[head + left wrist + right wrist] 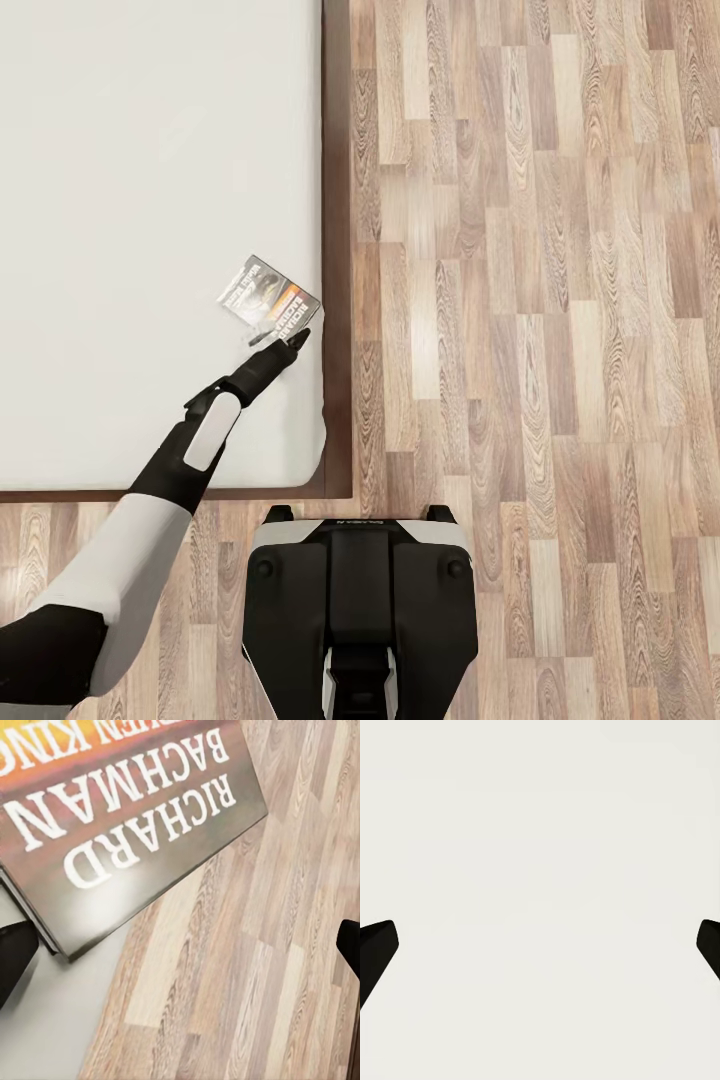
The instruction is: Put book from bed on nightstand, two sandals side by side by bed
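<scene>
The book (268,297), a thin paperback with a grey cover and an orange band, lies flat on the white mattress of the bed (140,200), close to its right edge. My left gripper (284,343) hovers right at the book's near corner, open and holding nothing. The left wrist view puts the book (127,817) just ahead of the left gripper (180,949), one fingertip (15,954) over the mattress and the other past the bed's edge. My right gripper (540,945) is open in front of a plain white surface. The sandals and the nightstand are out of view.
The bed's dark wooden frame (338,250) runs along the mattress's right side and foot. Light wood-plank floor (540,300) stretches to the right of the bed. My own base (360,600) stands at the bed's foot corner.
</scene>
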